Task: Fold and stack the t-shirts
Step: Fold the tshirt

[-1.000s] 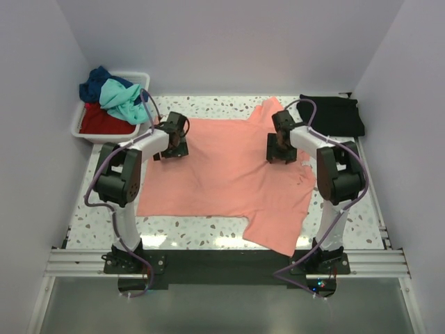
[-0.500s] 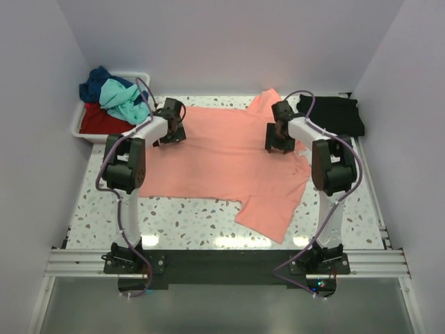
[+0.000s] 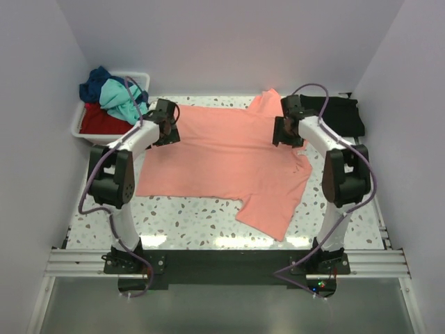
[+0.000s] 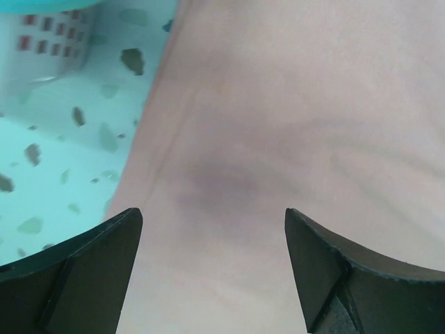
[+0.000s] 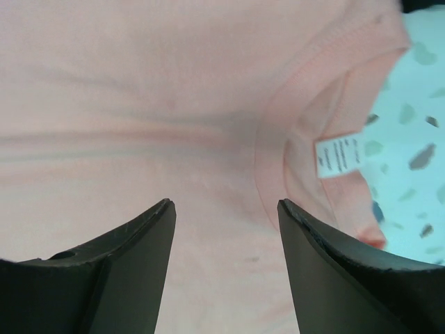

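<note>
Looks like the laying-out step, no fold made yet. Shows the pink shirt spread flat across the middle of the table, collar to the right, hem to the left, one sleeve toward the far edge and one toward the near edge. Shows the black shirt folded at the far right corner, probably the start of the stack. Leaves the teal shirt, navy shirt and red shirt heaped in the bin at far left.

Finds the left pincer extended long and low over the pink shirt's far left corner, near the bin, jaws wide apart and empty, only cloth below. Finds the right pincer equally extended, pointing down just beside the collar, the label to its right, jaws parted and holding nothing. Neither pair of tips touches the cloth, both wrist views showing the tips clear of it.

Next, as a judgement: rise and move outward, away from both spots, then close on the cloth, lift together, carry the far edge toward the near one for a first fold. Calls for matched height and pace on both sides, lest the cloth skew or bunch.
</note>
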Motion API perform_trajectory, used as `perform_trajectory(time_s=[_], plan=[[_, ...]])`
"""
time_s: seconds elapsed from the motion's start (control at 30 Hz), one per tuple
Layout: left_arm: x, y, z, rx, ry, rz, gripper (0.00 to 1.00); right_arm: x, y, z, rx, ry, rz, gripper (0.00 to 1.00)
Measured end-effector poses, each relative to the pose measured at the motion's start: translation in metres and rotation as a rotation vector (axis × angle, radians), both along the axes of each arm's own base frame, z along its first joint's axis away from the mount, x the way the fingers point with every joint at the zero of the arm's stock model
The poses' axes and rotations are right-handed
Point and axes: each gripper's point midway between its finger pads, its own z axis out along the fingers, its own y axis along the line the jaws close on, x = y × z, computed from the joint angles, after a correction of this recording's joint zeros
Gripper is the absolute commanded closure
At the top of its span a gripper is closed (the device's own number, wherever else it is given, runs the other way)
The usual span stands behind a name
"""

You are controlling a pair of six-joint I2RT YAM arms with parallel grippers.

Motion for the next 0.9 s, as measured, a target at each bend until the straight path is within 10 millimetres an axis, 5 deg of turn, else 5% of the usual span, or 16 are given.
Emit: perform_trajectory(time_s=[0.13,0.27,0.63,0.9], plan=[[-0.019,0.008,0.046,-0.003,-0.091,0.010,0.11,-0.015,-0.005,0.057,0.015,-0.111,-0.006,0.35],[-0.046,0.015,0.070,-0.020,-0.152,0.030,0.11,-0.045,-0.013,0.095,0.024,-0.194,-0.018,0.36],[-0.131,0.029,0.027,-0.036,-0.027,0.054,0.17,-0.174,-0.005,0.062,0.029,-0.079,-0.005,0.36],[-0.159,0.042,0.029,-0.018,-0.033,0.141,0.27,-0.201,-0.005,0.069,0.067,-0.110,-0.007,0.36]])
